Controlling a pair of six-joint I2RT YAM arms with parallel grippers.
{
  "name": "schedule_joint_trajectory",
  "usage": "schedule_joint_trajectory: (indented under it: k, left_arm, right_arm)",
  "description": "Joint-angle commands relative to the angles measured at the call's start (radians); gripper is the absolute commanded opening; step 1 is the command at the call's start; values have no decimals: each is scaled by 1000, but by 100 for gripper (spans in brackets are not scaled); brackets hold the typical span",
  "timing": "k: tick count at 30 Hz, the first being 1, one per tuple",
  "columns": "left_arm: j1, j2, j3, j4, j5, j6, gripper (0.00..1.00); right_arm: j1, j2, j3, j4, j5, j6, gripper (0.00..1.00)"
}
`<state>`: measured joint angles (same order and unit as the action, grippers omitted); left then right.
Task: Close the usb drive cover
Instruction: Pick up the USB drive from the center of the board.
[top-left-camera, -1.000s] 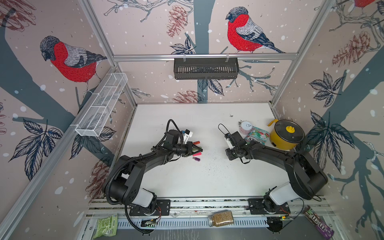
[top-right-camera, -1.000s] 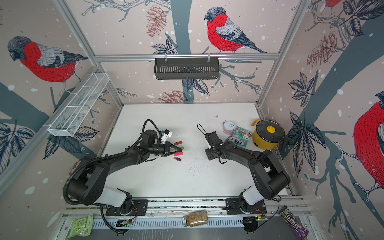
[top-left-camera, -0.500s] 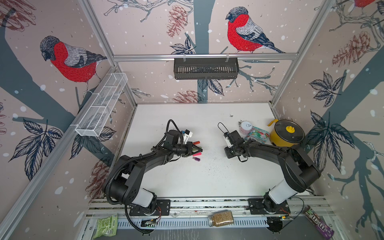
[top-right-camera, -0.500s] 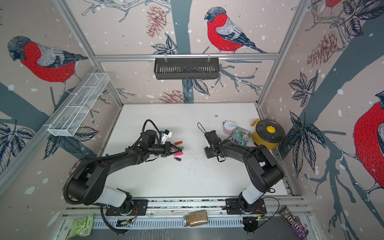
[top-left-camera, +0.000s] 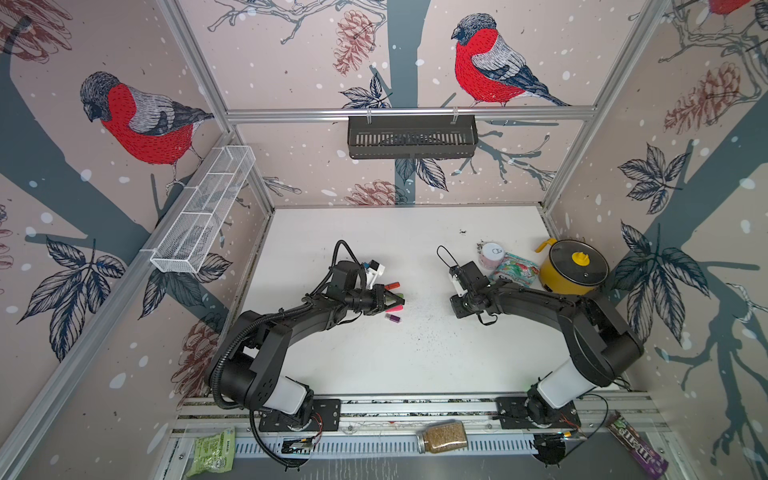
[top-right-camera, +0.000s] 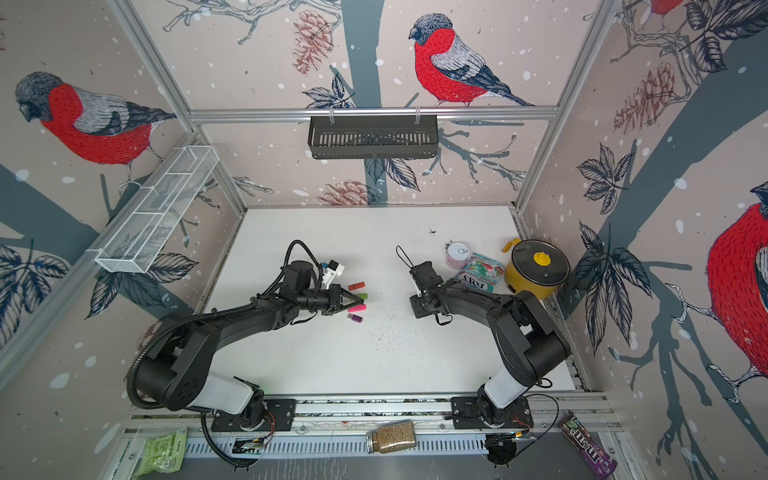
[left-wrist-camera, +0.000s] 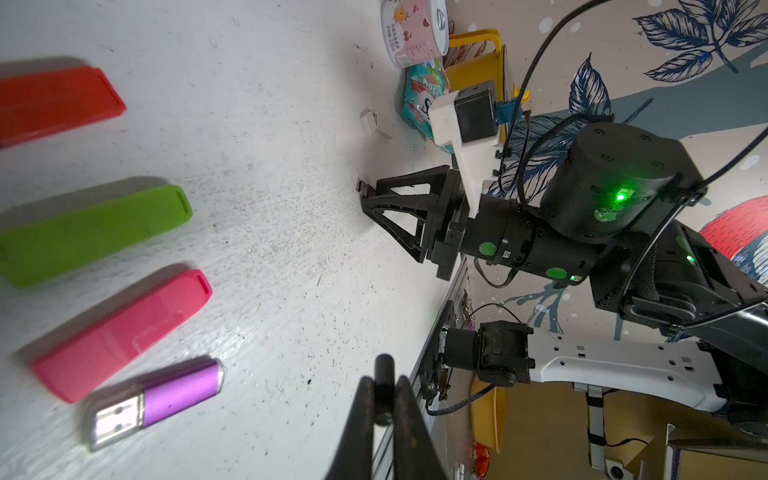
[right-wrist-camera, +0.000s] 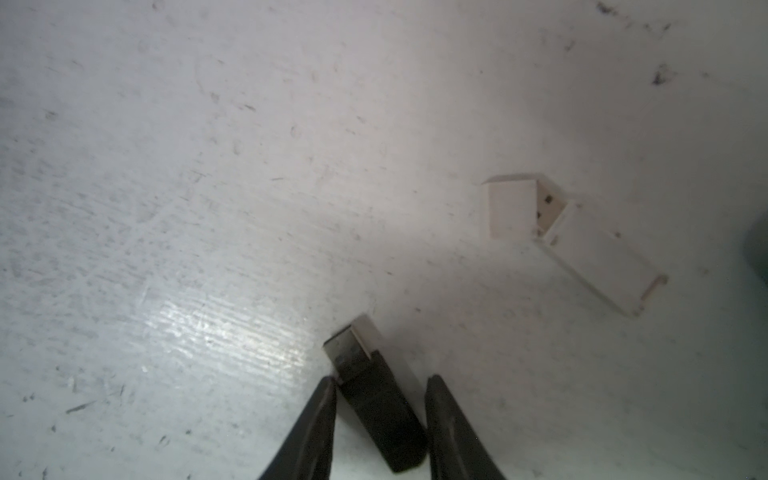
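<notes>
Narrowing over the last second, the right gripper (right-wrist-camera: 380, 382) now has its fingers (right-wrist-camera: 316, 415) on either side of the body of the black usb drive (right-wrist-camera: 374, 399), with the bare metal plug poking out past the tips. The right arm (top-left-camera: 540, 303) has shifted its elbow slightly while its wrist stays put, and the left arm (top-left-camera: 291, 320) has not moved. I take this to mean the pick-up is under way, and the capping is not yet begun. The drive is still resting on the desk (top-left-camera: 415, 353), and well apart from the yellow pot (top-left-camera: 573, 270). A white usb drive (right-wrist-camera: 594, 266) and its loose white cap (right-wrist-camera: 511, 208) lie nearer the pot.

Only the right wrist view shows the plug and the white pair plainly; in both top views the gripper's body hides the black drive. Only the left wrist view plainly shows the left gripper's fingers pressed together on a small dark piece (left-wrist-camera: 383, 365) (perhaps the cover, I cannot tell). It also shows a red drive (left-wrist-camera: 54, 99), a green drive (left-wrist-camera: 91, 232), a pink drive (left-wrist-camera: 120, 328) and an uncapped purple drive (left-wrist-camera: 178, 390), farther still from the pot.
</notes>
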<state>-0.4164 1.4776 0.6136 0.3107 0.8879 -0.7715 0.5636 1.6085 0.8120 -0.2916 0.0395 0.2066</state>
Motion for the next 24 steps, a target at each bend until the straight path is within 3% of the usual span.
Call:
schedule_joint_trajectory:
  k: [1, 10, 18, 24]
  left_arm:
    - [1, -7, -6, 35, 6, -4, 5]
    - [1, -7, -9, 41, 6, -7, 5]
    - [1, -8, -11, 41, 5, -6, 5]
    - [1, -8, -11, 40, 6, -7, 5]
  right_arm:
    - [7, 14, 4, -87, -26, 20, 36]
    - [23, 26, 8, -103, -25, 40, 39]
    - [25, 53, 13, -118, -15, 60, 29]
    - [24, 47, 11, -130, -9, 81, 33]
